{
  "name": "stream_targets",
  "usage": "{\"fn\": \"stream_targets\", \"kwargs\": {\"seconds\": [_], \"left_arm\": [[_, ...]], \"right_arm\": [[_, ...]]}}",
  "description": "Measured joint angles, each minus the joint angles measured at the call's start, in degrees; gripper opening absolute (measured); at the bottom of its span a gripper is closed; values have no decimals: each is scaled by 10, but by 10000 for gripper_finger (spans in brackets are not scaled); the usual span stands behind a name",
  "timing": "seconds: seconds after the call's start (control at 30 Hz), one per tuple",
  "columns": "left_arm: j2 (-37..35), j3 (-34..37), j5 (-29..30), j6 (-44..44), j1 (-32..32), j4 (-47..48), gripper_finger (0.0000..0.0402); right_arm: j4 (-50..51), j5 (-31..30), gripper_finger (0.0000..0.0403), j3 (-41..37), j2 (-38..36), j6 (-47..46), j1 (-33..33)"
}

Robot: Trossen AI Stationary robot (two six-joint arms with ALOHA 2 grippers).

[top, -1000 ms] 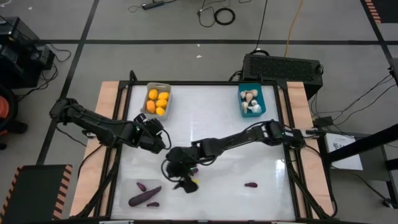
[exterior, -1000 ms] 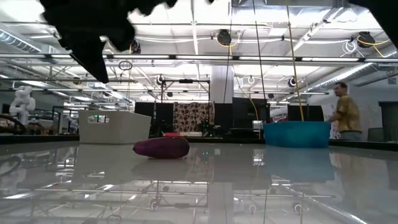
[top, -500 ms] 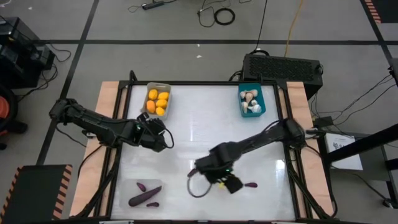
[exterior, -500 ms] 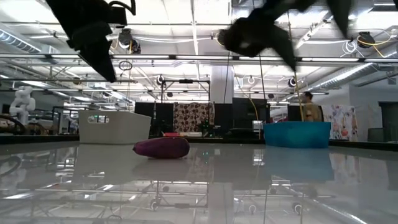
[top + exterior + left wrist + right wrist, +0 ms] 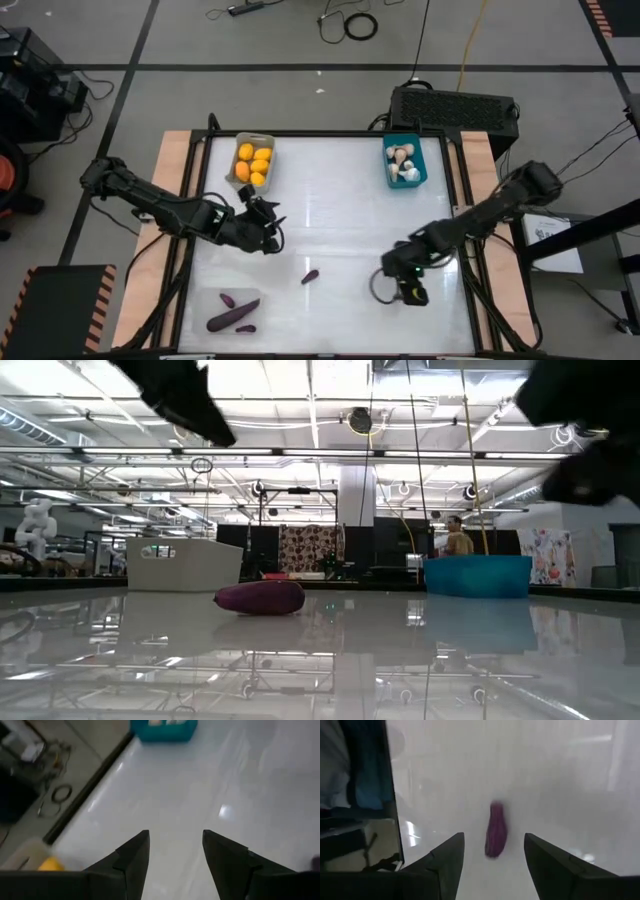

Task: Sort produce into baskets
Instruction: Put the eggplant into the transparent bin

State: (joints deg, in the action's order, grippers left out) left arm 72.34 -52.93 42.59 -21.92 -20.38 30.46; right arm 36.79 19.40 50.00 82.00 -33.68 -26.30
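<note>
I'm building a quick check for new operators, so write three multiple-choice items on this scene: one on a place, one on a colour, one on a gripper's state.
1. Where do the orange fruits lie?
A. in the teal basket
B. loose on the table
C. in the grey basket

2. What colour is the piece ahead of the right gripper?
A. purple
B. orange
C. beige

3. How is the left gripper?
A. shut on a fruit
B. open and empty
C. shut on a basket's rim

Key: 1 C, the high view shows them all inside the grey basket. 2 A, the right wrist view shows a purple piece. 3 B, its wrist view shows only bare table between its parted fingers.
</note>
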Motion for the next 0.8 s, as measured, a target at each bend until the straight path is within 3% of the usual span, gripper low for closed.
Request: {"fn": "stream_targets", "kwargs": {"seconds": [0.23, 0.8], "left_arm": [[5, 0, 1, 96, 0, -135, 192], [64, 0, -23, 102, 0, -156, 192]], "right_arm": [[-55, -1, 198, -87, -34, -119, -48], [-108, -145, 198, -87, -18, -183, -133]]}}
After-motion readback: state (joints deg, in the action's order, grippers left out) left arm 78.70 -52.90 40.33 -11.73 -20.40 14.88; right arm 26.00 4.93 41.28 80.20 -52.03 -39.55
